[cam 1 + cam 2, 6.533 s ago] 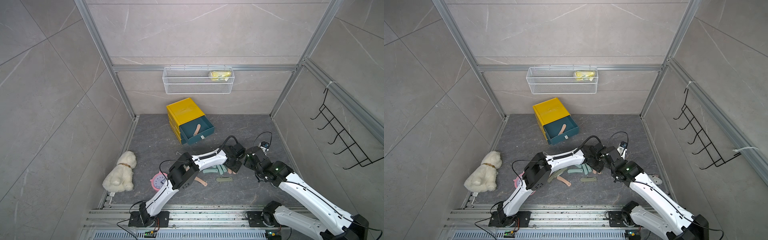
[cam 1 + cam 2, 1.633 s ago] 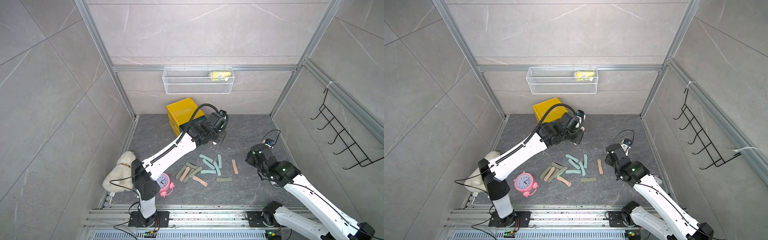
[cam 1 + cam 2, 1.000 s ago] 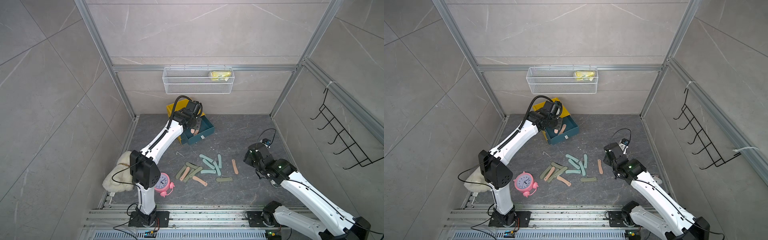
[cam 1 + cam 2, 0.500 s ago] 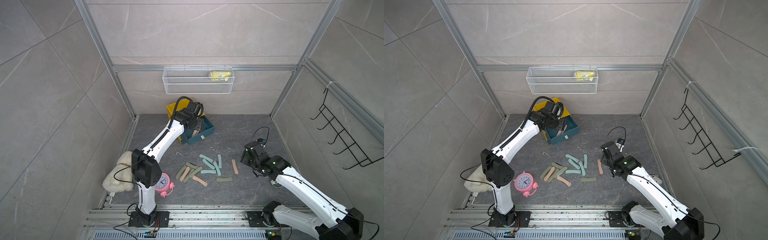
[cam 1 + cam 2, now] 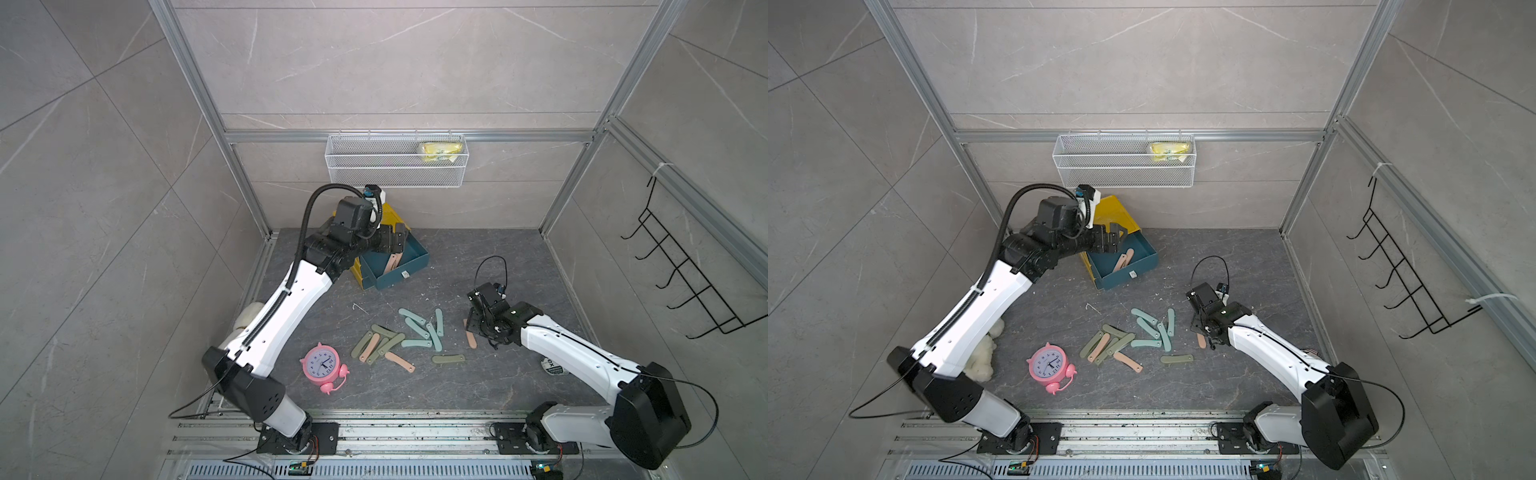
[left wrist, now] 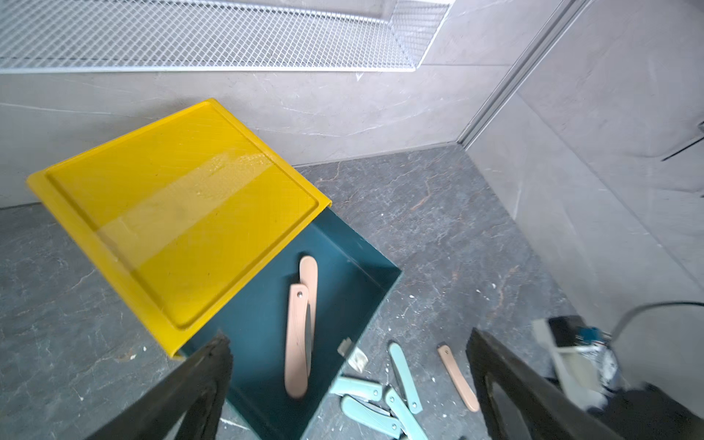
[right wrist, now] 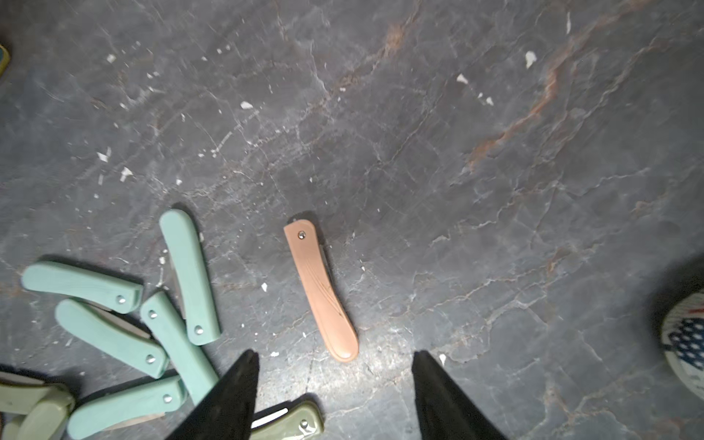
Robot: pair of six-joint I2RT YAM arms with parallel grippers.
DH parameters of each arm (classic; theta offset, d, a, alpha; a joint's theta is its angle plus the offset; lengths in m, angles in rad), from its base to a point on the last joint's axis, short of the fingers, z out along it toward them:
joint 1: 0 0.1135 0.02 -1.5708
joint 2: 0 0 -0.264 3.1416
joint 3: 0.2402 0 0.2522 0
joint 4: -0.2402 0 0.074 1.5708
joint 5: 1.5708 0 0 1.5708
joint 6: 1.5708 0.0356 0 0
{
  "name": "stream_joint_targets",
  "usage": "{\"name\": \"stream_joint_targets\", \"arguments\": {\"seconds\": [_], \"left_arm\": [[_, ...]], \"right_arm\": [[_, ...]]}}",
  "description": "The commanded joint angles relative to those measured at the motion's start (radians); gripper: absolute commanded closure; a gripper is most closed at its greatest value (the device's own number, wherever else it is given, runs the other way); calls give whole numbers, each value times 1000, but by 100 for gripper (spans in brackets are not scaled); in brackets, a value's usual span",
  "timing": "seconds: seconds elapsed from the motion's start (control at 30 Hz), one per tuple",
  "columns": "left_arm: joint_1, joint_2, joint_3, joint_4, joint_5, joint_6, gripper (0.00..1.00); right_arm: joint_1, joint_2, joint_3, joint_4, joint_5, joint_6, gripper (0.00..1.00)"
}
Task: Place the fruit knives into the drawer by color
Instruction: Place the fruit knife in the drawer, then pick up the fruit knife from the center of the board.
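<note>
The yellow drawer chest [image 5: 395, 212] [image 5: 1115, 212] [image 6: 171, 198] stands at the back with one dark teal drawer [image 5: 413, 257] [image 5: 1144, 253] [image 6: 343, 266] pulled out. Two salmon fruit knives [image 6: 297, 335] [image 5: 391, 264] lie inside it. My left gripper [image 5: 395, 241] [image 5: 1115, 239] [image 6: 348, 335] hangs open above the drawer, holding nothing. Several teal [image 5: 415, 343] [image 7: 188, 274], olive [image 5: 448, 358] and salmon knives lie scattered on the floor. My right gripper [image 5: 473, 328] [image 5: 1200, 328] [image 7: 334, 354] is open, just over a lone salmon knife [image 7: 320, 289] [image 5: 471, 340].
A pink alarm clock [image 5: 323, 365] [image 5: 1048, 365] stands left of the knife pile, with a white plush toy [image 5: 982, 357] behind my left arm. A white wire basket [image 5: 395, 166] and black hooks [image 5: 681, 266] hang on the walls. A round patterned object [image 7: 685, 343] lies near my right arm.
My left gripper has opened over the drawer, and the salmon knife it held now lies inside beside the first. My right gripper has moved toward the lone salmon knife on the floor.
</note>
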Motion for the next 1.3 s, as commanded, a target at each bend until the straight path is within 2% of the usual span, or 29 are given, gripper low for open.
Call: {"name": "stream_joint_targets", "arguments": {"seconds": [0.0,0.13,0.37,0.47,0.87,1.1,1.27], "left_arm": [[3,-102,-158,131,37,-66,1],[3,-236,-380,240,56,-114,1],[3,-365,-600,262,2,-185,1],[3,-392,-637,256,-3,-188,0],[3,-526,-763,274,-94,-200,1],[4,-493,-755,188,-112,-261,1],[4,-529,-808,218,-96,-292,1]], "right_arm": [[-21,60,-9,47,-15,-18,35],[-45,145,-10,85,-68,-40,37],[-68,265,7,120,-106,-79,40],[-71,298,15,125,-109,-80,42],[-83,358,24,140,-127,-73,66],[-88,337,36,149,-142,-75,81],[-88,278,48,149,-128,-98,87]]}}
